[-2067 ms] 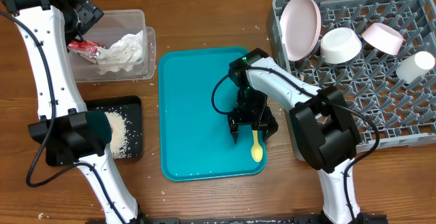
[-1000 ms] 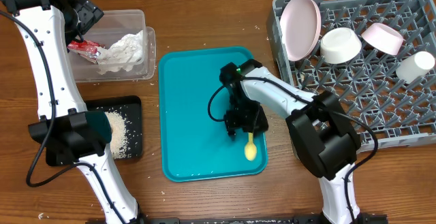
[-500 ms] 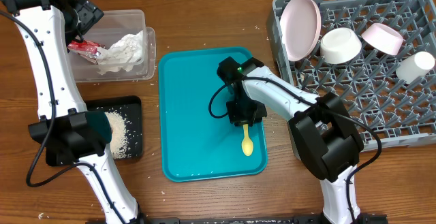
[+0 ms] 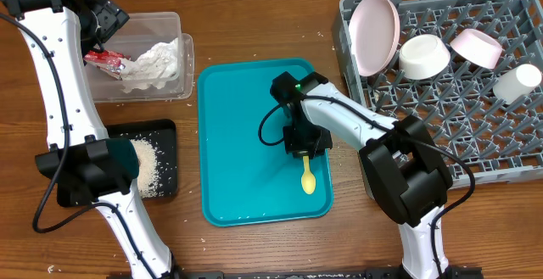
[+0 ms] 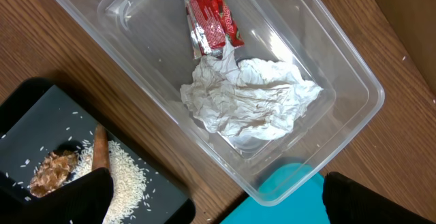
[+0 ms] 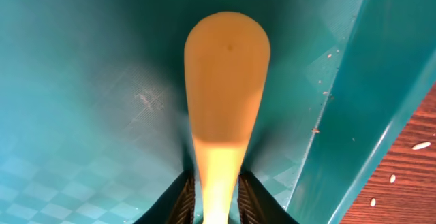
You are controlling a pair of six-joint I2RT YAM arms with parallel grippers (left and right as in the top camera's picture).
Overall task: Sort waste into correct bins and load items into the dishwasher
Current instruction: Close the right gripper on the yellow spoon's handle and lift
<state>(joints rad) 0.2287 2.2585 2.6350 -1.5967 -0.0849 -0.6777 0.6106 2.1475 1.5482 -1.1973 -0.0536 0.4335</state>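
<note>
A yellow spoon (image 4: 308, 180) (image 6: 226, 94) lies on the teal tray (image 4: 237, 143) near its right rim, bowl end pointing away from my right gripper (image 4: 304, 147) (image 6: 216, 197). That gripper is down on the tray with both pads pressed against the spoon's handle. My left gripper (image 4: 106, 16) (image 5: 218, 197) hangs open and empty above the clear tub (image 4: 182, 37) (image 5: 354, 81), which holds the crumpled napkin (image 4: 157, 63) (image 5: 252, 105) and the red wrapper (image 4: 103, 58) (image 5: 211, 16). The black tray (image 4: 161, 135) (image 5: 41, 115) holds rice (image 5: 126, 173), a brown lump (image 5: 54, 169) and a thin stick (image 5: 101, 152).
The grey dish rack (image 4: 475, 143) stands at the right, holding a tilted round plate (image 4: 376, 31), a white bowl (image 4: 424, 56), a pink dish (image 4: 478, 47) and a white cup (image 4: 517, 84). A few rice grains lie on the wooden table beside the teal tray.
My right gripper has moved forward along the tray and its jaws have narrowed onto the spoon's handle; the spoon shifted slightly with it. The left arm has not moved.
</note>
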